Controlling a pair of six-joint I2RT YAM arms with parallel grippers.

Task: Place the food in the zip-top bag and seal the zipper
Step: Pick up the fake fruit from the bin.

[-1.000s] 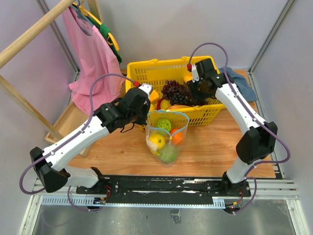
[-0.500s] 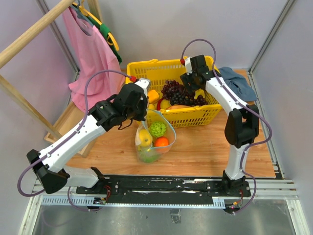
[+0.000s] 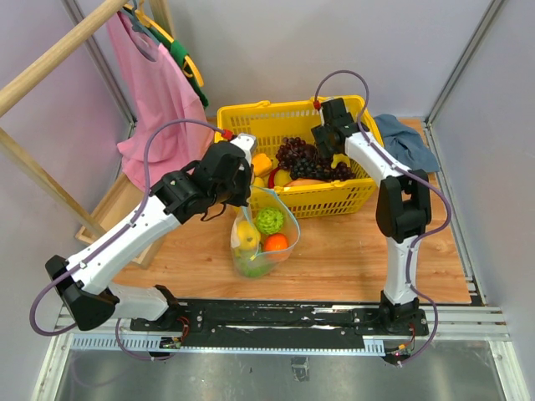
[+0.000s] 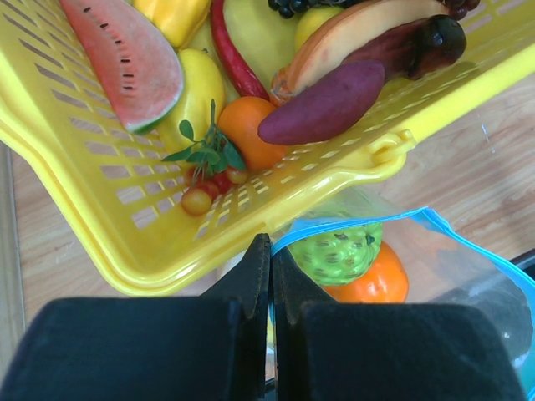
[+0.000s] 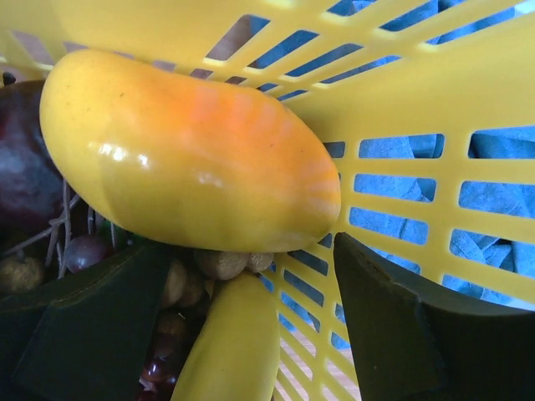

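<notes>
Right arm has folded deeper into the yellow basket (image 3: 276, 106), right gripper (image 5: 242, 271) spread wide by a mango (image 5: 184, 150); I keep left gripper (image 4: 270, 251) clenched on zip-top bag (image 3: 259, 238) just before the basket, four fruits bagged, zipper (image 4: 426, 215) unsealed.

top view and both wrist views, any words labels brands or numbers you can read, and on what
None: no readable text shows in any view.
The bag, the basket, the mango and the pink cloth show no print, label or number.
</notes>
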